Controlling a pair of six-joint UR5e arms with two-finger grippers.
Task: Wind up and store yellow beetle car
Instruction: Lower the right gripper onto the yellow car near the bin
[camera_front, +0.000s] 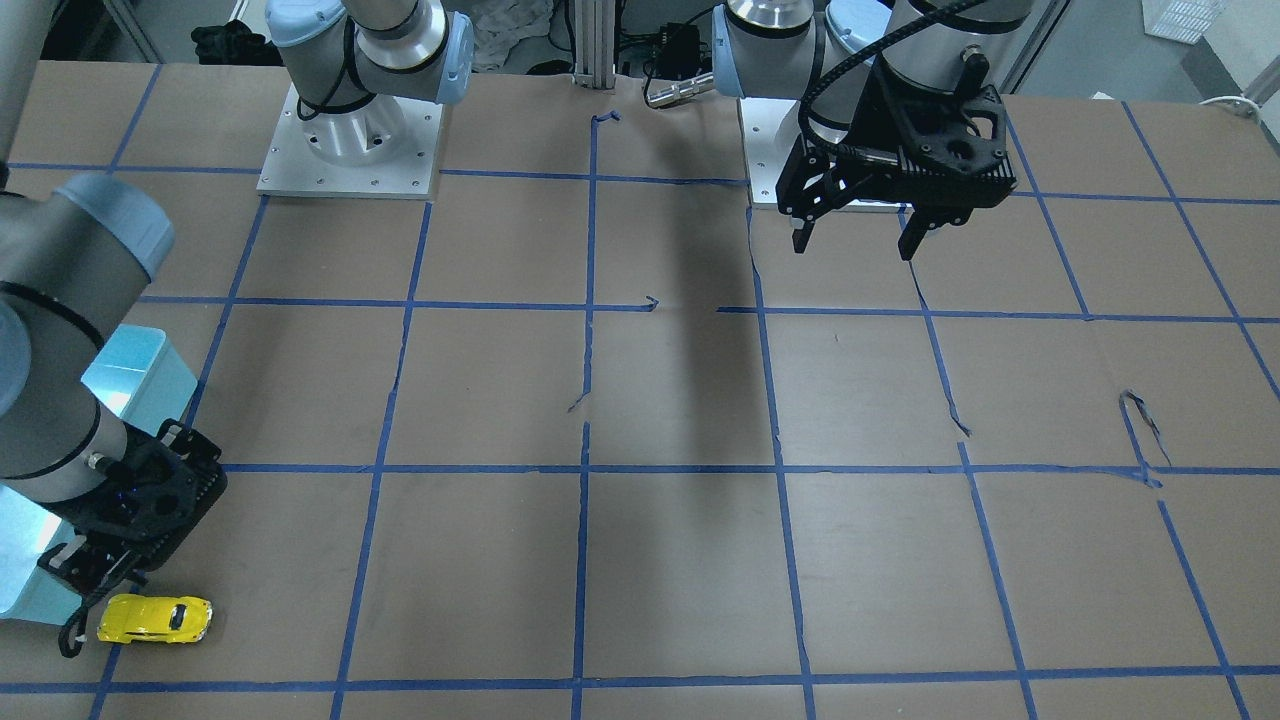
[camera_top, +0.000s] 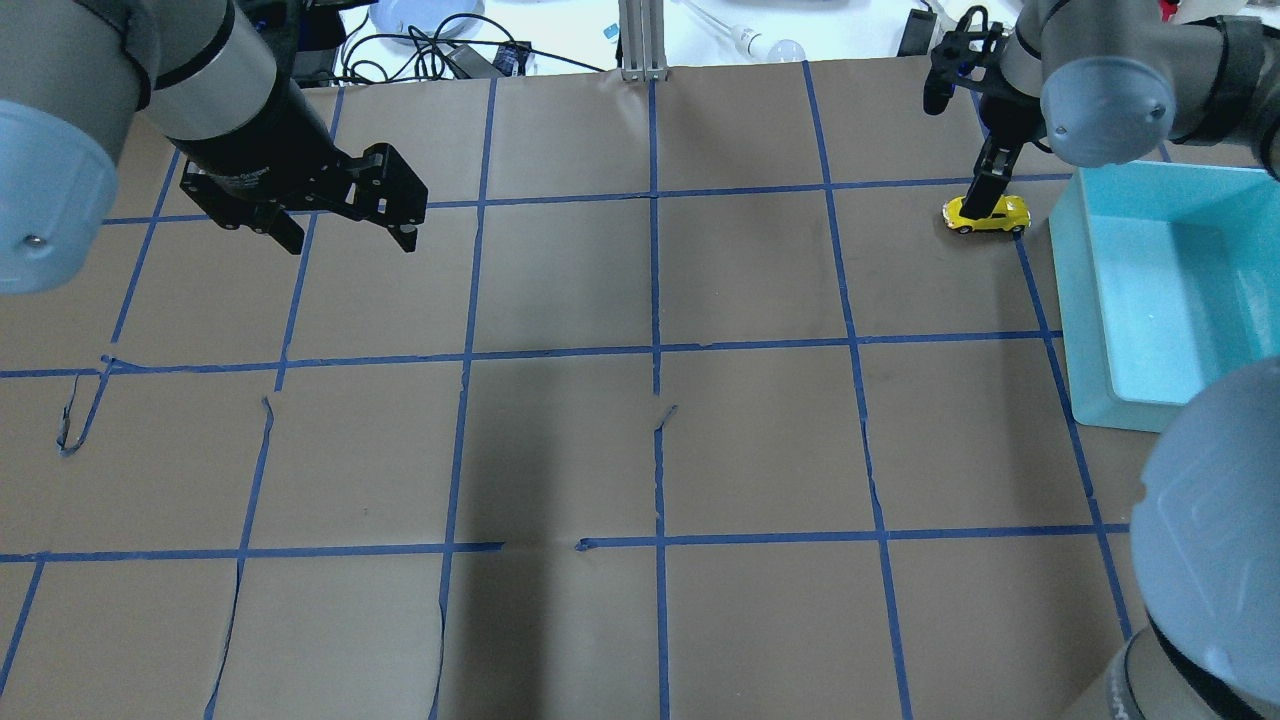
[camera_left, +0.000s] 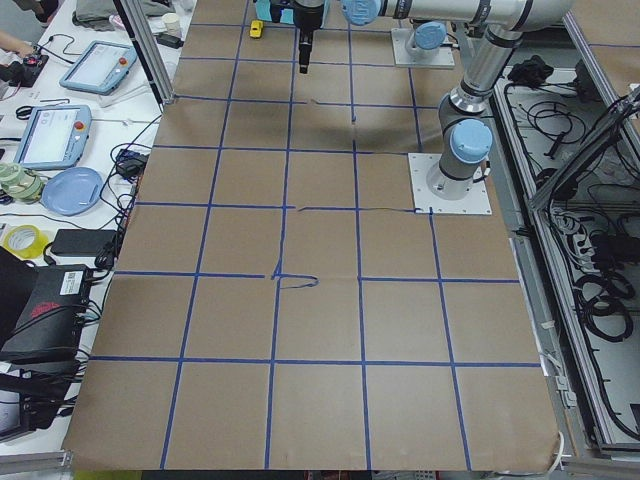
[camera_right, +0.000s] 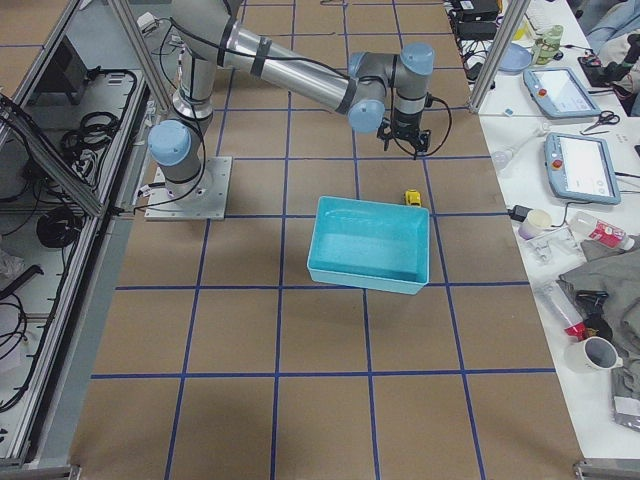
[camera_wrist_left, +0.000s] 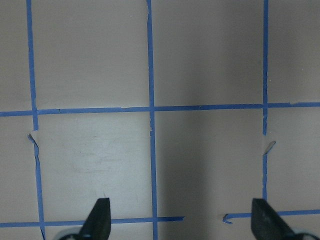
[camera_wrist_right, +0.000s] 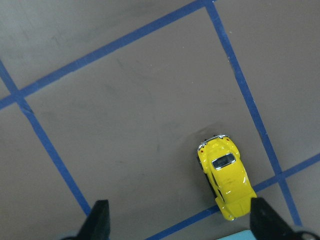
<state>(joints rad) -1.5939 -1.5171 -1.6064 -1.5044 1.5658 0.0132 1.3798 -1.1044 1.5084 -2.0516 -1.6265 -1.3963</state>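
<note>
The yellow beetle car (camera_top: 985, 214) stands on its wheels on the brown table, just left of the teal bin (camera_top: 1076, 300). It also shows in the front view (camera_front: 155, 619), the right side view (camera_right: 411, 197) and the right wrist view (camera_wrist_right: 224, 177). My right gripper (camera_top: 960, 150) hangs over it, open and empty. In the right wrist view the car lies between the fingertips (camera_wrist_right: 100, 219), close to the right-hand one and not touched. My left gripper (camera_top: 350, 236) is open and empty, high over the far left part of the table, also seen in the front view (camera_front: 855, 238).
The teal bin (camera_front: 140, 365) sits at the table's right end beside the car, open side up, and looks empty in the right side view (camera_right: 365, 272). Blue tape lines grid the brown paper. The arm bases (camera_front: 350, 150) stand at the robot's edge.
</note>
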